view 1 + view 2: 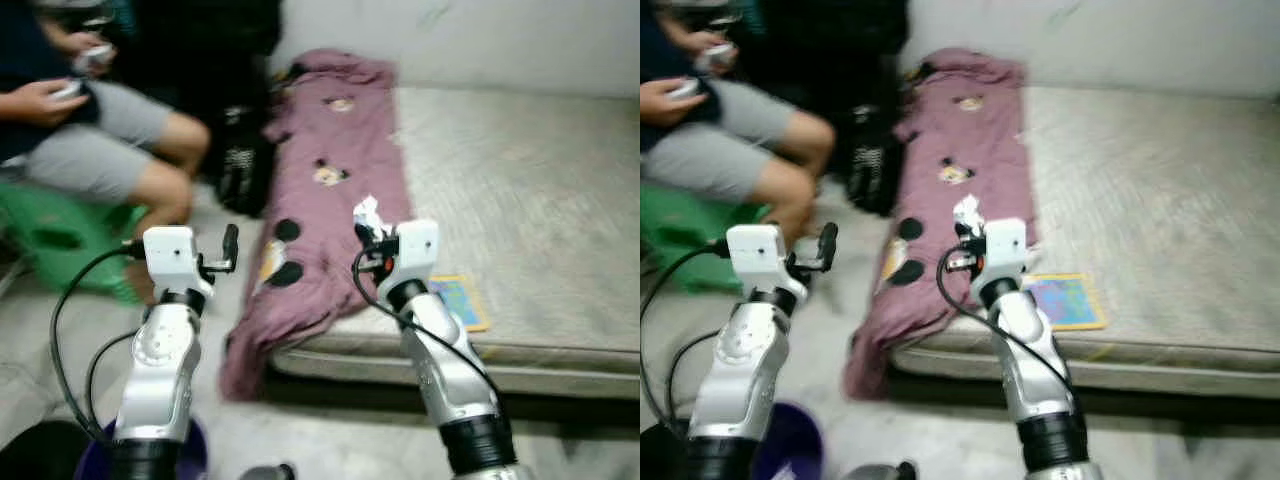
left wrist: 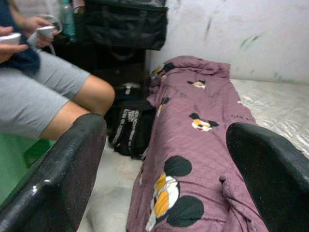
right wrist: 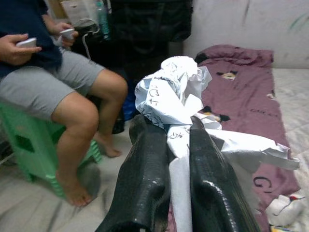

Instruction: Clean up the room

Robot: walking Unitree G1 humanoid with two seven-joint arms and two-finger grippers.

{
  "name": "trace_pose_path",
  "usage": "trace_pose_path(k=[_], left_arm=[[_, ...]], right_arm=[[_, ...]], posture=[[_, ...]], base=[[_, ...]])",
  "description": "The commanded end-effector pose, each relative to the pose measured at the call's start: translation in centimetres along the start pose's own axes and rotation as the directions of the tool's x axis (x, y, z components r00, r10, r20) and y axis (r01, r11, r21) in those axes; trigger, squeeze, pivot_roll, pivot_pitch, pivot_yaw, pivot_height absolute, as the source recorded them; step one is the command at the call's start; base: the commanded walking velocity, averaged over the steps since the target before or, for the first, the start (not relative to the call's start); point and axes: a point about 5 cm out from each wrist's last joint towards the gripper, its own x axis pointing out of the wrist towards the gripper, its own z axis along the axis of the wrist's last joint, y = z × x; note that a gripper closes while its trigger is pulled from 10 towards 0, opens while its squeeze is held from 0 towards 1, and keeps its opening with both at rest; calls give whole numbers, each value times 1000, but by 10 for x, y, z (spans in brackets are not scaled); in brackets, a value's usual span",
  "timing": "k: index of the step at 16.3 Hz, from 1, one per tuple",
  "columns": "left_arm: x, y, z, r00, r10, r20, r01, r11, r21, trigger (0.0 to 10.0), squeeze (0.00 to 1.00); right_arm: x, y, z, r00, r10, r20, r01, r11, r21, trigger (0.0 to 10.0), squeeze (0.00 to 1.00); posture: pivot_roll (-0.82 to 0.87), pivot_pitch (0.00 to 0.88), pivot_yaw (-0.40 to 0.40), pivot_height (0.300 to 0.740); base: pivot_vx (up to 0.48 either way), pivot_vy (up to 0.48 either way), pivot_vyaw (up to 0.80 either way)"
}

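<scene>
My right gripper (image 1: 366, 228) is shut on a crumpled white paper (image 3: 175, 99) with dark print, held up over the edge of the mattress (image 1: 520, 200). The paper's wad sticks out above the black fingers (image 3: 149, 179) and a loose flap trails to one side. My left gripper (image 1: 230, 247) is raised over the floor left of the bed, open, with nothing between its fingers (image 2: 58, 179). A purple blanket (image 1: 330, 160) with cartoon mouse prints lies along the mattress's left side and hangs to the floor.
A person (image 1: 90, 140) in grey shorts sits on a green stool (image 1: 60, 235) at the left, holding a white controller in each hand. A black bag (image 1: 240, 170) stands between the person and the bed. A colourful booklet (image 1: 458, 300) lies near the mattress's front edge. A dark bin (image 1: 150, 460) sits at my feet.
</scene>
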Motion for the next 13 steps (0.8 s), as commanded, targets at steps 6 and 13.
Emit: trace_pose_path(k=[6, 13], left_arm=[[1, -6, 0, 1000, -25, -4, 25, 999, 41, 10000, 0], [0, -4, -2, 1000, -12, -12, 13, 999, 50, 10000, 0]], right_arm=[[0, -1, 2, 1000, 10, 11, -10, 1000, -7, 10000, 0], [1, 0, 2, 1000, 11, 12, -11, 1000, -2, 10000, 0]], posture=[[55, 0, -4, 740], [57, 0, -1, 740]], base=[[0, 0, 800], [0, 0, 800]])
